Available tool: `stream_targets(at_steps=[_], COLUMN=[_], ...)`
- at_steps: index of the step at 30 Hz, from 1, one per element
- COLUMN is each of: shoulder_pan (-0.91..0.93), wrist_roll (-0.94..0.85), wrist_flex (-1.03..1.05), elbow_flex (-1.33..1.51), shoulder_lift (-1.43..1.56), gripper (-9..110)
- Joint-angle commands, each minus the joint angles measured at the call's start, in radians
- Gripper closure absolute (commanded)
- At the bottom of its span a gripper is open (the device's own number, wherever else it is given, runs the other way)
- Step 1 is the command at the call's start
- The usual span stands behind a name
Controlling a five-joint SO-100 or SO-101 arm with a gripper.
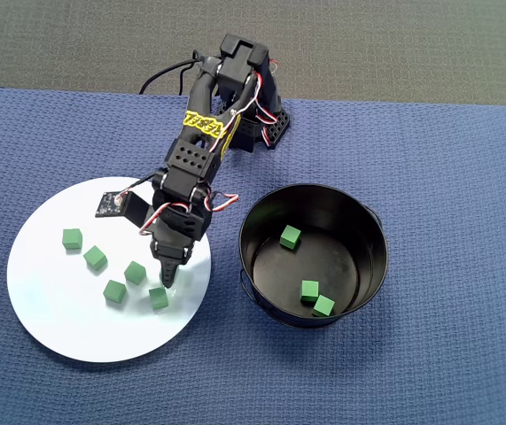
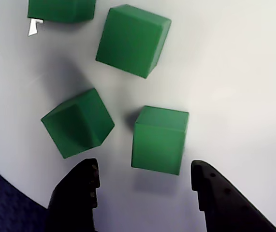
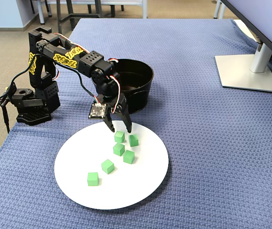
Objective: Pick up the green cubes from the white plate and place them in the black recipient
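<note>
Plate: white plate (image 1: 66,328) flat on blue-cloth desk (image 3: 207,143), just beside black recipient (image 1: 369,232).
Cubes on plate: six green cubes (image 1: 114,291), loosely clustered toward the recipient-side half.
Cubes in recipient: three, on the floor.
Gripper (image 2: 145,181): low over plate edge nearest recipient.
Fingers (image 2: 77,191): spread, empty, straddling one cube (image 2: 159,139); contact not discernible.

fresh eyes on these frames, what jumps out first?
The bright green cubes: six scattered on the white plate, three already in the black pot to its right in the overhead view. The gripper hangs open just above the plate, one cube lined up between its fingertips in the wrist view.
</note>
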Motion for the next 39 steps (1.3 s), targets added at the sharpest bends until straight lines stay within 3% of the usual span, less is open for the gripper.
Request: stream_targets(at_steps=[1,39], shoulder_pan=[-0.014,0.057], wrist_roll=[0.015,-0.017], wrist_flex=[0.012,-0.063], elbow_flex=[0.003,0.008], shoulder_lift=[0.089,-0.035], gripper=[85,90])
